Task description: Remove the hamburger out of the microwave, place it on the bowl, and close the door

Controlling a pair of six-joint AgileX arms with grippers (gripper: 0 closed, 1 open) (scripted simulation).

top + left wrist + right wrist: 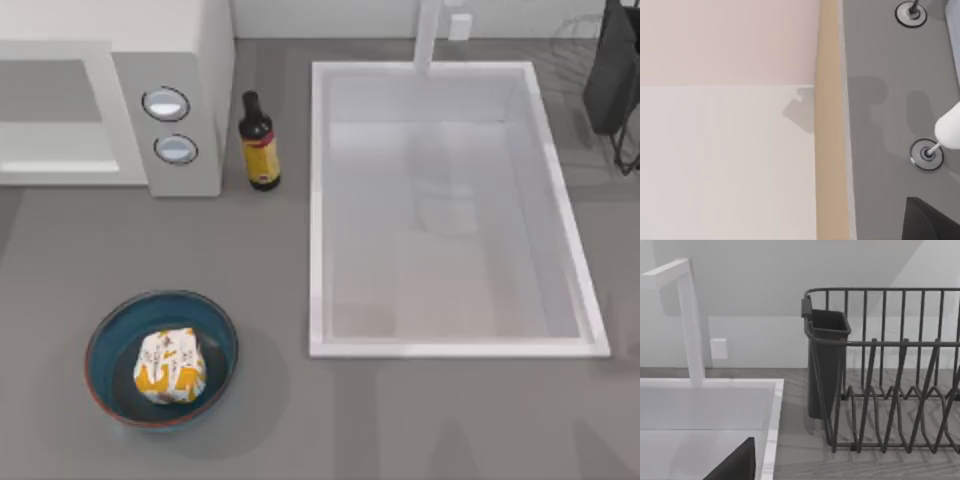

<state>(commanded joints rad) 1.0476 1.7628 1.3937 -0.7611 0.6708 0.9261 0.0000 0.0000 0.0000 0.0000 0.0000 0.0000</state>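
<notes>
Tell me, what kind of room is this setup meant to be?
Most likely a kitchen counter, rendered in simulation. A microwave stands at the back left, a large white sink with a faucet is set into the grey countertop, and a wire dish rack sits beside the sink.

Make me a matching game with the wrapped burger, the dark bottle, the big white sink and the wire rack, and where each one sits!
Things:
1. white-and-yellow paper-wrapped hamburger
2. dark glass bottle with a yellow and red label
3. large white rectangular sink
4. dark wire dish rack

Places:
A. beside the off-white boxy microwave
B. next to the sink, past its edge
C. inside the round teal-blue bowl
D. filling the table's right half

Pairs: 1-C, 2-A, 3-D, 4-B
</notes>
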